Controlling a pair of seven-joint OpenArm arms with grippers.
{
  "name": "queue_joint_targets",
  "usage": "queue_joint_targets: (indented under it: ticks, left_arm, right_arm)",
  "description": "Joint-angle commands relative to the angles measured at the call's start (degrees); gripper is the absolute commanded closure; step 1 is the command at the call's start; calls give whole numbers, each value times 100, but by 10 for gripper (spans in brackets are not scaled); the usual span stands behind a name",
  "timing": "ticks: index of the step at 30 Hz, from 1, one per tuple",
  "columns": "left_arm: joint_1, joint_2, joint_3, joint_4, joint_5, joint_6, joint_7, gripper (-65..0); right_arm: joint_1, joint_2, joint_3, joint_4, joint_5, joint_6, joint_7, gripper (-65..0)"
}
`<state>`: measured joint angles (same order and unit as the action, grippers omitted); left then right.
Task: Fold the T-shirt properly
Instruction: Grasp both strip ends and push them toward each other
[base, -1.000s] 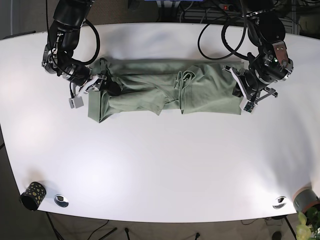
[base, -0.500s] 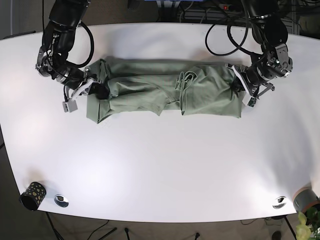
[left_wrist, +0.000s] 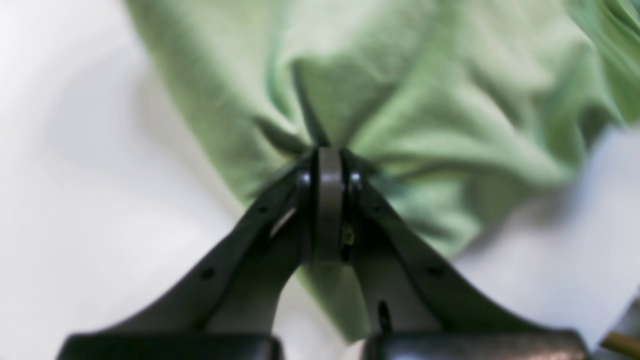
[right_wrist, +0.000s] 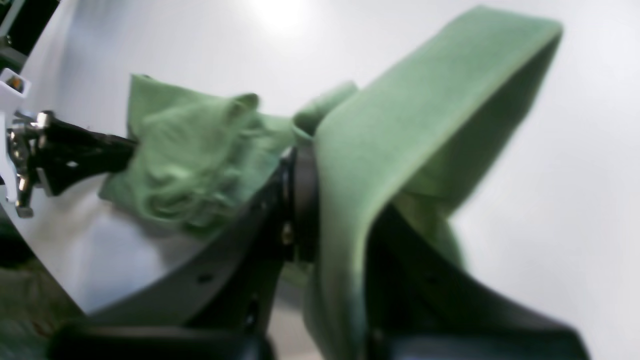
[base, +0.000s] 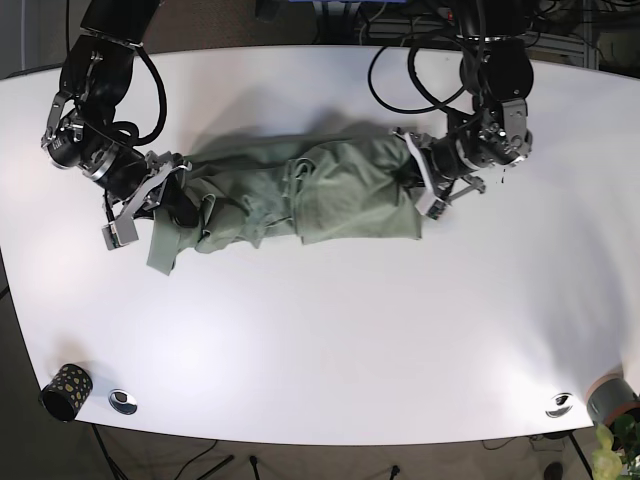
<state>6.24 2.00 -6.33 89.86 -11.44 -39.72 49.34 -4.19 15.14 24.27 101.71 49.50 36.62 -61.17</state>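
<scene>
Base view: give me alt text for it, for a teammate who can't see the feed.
Overhead, a green T-shirt lies bunched lengthwise on a white table, gripped at both ends by two black arms. The right gripper is on the image's left, the left gripper on its right. A patterned cup sits at the near-left corner.

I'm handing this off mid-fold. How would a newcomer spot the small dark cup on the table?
Start from the big white table with the green T-shirt stretched between the two claws along its far half. Go to the near corner on the base view's left: the cup stands at the edge. It is black with pale speckles, beside a small silver disc.
</scene>
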Motion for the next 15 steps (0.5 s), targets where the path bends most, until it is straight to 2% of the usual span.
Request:
queue_joint_targets:
  ticks: [1, 5, 15]
  left_arm:
    - [-66, 165, 356, -112, 67, -28, -130, 0]
    - [-268, 393, 655, -437, 67, 135, -235, 0]
    - [-505, 700, 707, -921, 67, 320, -499, 0]
  right_arm:
    - [98, 152, -137, 356, 180, 79, 152, 0]
    - [186, 170, -401, 444, 189, 87, 152, 0]
    - [212, 135, -1201, 427, 189, 87, 152, 0]
